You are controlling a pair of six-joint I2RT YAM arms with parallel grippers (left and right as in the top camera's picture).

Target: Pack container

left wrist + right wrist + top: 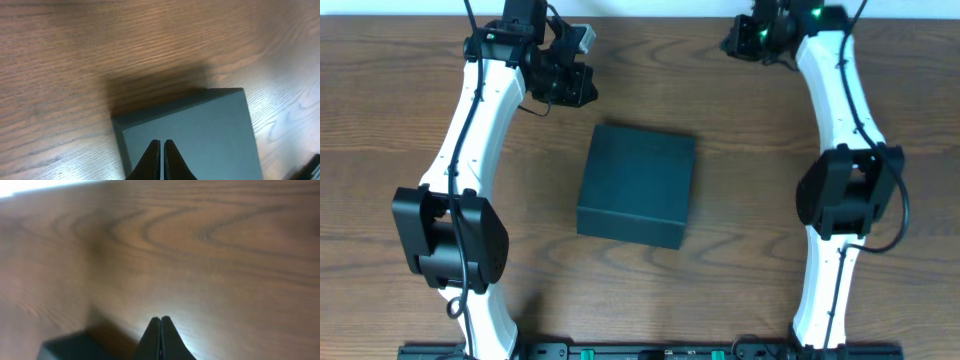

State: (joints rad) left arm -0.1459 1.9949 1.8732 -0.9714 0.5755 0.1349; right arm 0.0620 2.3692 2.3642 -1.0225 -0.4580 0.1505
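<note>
The container point(638, 183) is a dark teal-grey square box with its lid shut, in the middle of the wooden table. It also shows in the left wrist view point(200, 135) and as a dark corner in the right wrist view point(70, 347). My left gripper point(568, 88) is shut and empty, up at the far left of the container; its fingertips point(162, 142) hang above the box top. My right gripper point(745, 40) is shut and empty at the far right, its fingertips point(161, 318) over bare wood.
The wooden table point(750, 150) surrounds the box. Both arms' bases stand at the near edge, left point(450, 235) and right point(840, 195). No snack packs are in view.
</note>
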